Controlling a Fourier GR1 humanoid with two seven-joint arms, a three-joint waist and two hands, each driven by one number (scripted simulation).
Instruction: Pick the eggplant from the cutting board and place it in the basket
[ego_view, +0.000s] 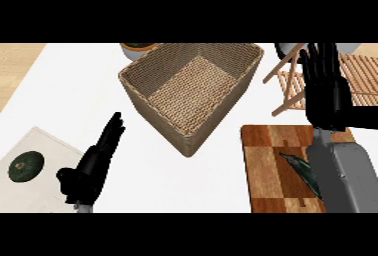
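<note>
- Your right hand (325, 82) stands at the upper right of the frame with its fingers straight and spread, holding nothing. It sits above the far edge of the cutting board (269, 170), with the grey forearm running down over the board's right side.
- The eggplant (299, 170) lies on that board at the lower right, a dark, slim, pointed shape slanting down to the right. The forearm covers its lower end, so you cannot see all of it.
- Judging from this, the pick is not yet made: the hand is past the eggplant rather than around it, so you would probably need to draw back before closing.
- The board shows glossy wood in light and dark brown blocks.
- The basket (148, 107) sits at top centre, woven tan fibre with sloping walls and a flat woven floor, one corner towards you. Its open mouth makes for an easy drop.
- Your left hand (92, 165) rests at the lower left, fingers straight and up, beside a pale mat (40, 195) bearing a dark green round thing (26, 166).
- A slatted wooden rack (358, 75) shows behind the right hand.
</note>
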